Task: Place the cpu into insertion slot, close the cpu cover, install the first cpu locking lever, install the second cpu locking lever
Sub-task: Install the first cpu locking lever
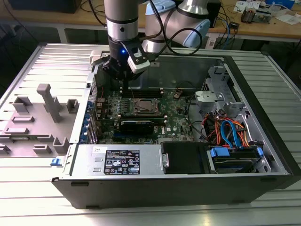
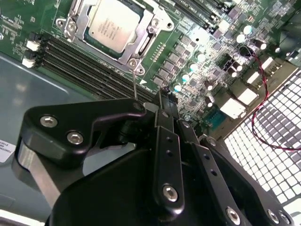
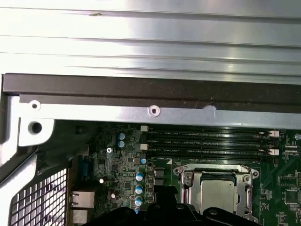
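Observation:
The cpu (image 2: 113,26) lies flat in the insertion slot (image 2: 66,26), its silver-grey top facing up. The cpu cover (image 2: 141,44) is down around it as a silver frame. A thin metal locking lever (image 2: 135,87) rises from the socket's corner toward my gripper (image 2: 162,94). The gripper's dark fingers (image 2: 164,113) are close together, beside the lever's end, and I cannot tell whether they touch it. In the exterior view my gripper (image 1: 125,84) hangs just behind the cpu (image 1: 145,106). The first wrist view has the cpu (image 3: 217,188) and cover (image 3: 188,181) beside the gripper (image 3: 164,195).
Long black memory slots (image 2: 84,61) run beside the socket. The case's metal wall (image 3: 141,110) is close behind. A black card (image 1: 136,125) lies in front of the socket, orange and blue cables (image 1: 230,132) at the exterior view's right, a grey fixture plate (image 1: 37,117) at its left.

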{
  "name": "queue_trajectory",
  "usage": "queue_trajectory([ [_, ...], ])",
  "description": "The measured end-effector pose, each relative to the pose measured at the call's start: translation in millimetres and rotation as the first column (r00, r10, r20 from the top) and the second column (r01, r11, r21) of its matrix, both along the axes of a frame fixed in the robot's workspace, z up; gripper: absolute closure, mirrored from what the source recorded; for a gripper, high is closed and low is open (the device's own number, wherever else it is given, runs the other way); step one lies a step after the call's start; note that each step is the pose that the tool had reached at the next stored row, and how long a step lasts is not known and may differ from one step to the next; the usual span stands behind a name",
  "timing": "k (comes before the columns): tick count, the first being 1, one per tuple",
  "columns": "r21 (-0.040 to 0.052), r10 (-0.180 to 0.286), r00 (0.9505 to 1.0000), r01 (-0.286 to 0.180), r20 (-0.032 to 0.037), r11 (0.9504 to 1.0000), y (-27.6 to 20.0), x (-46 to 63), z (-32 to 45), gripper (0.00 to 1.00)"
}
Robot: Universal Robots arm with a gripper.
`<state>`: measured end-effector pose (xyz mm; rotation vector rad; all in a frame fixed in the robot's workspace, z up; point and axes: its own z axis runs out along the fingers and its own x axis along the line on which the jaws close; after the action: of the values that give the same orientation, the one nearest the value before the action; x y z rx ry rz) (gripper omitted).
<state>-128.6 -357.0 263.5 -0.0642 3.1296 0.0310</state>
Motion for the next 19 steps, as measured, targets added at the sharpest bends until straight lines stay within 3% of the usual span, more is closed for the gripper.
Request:
queue_trajectory([
  [10, 0.0, 0.0, 1.0, 0.0, 0.0001, 1.0, 0.8, -0.1, -0.2, 0.89],
  [19, 0.0, 0.0, 1.0, 0.0, 0.0, 1.0, 7.0, -0.1, -0.5, 0.89],
])
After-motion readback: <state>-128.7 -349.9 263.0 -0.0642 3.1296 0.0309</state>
